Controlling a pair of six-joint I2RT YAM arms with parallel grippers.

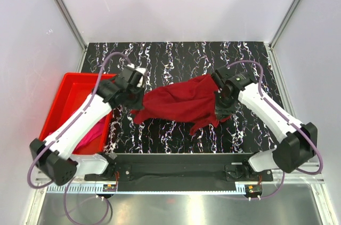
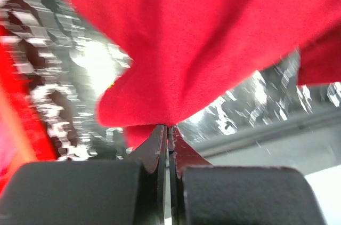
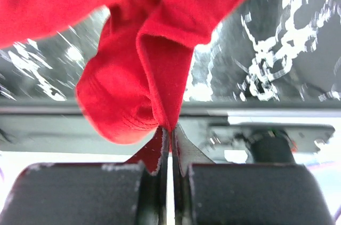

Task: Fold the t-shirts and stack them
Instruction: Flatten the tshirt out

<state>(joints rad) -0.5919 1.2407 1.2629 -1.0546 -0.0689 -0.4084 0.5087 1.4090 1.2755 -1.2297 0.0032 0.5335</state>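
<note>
A dark crimson t-shirt (image 1: pixel 178 102) hangs bunched between my two grippers over the black marbled table (image 1: pixel 176 59). My left gripper (image 1: pixel 139 98) pinches its left end; the wrist view shows the jaws shut on the red cloth (image 2: pixel 202 38) at the fingertips (image 2: pixel 168 127). My right gripper (image 1: pixel 222 103) is shut on a folded edge of the same shirt (image 3: pixel 160 59), cloth caught between the tips (image 3: pixel 169 127). A magenta pink t-shirt (image 1: pixel 95 130) lies in the red bin, partly hidden under my left arm.
The red plastic bin (image 1: pixel 66 94) stands at the table's left edge, under my left arm. White walls with metal posts enclose the table. A black mounting rail (image 1: pixel 176 169) runs along the near edge.
</note>
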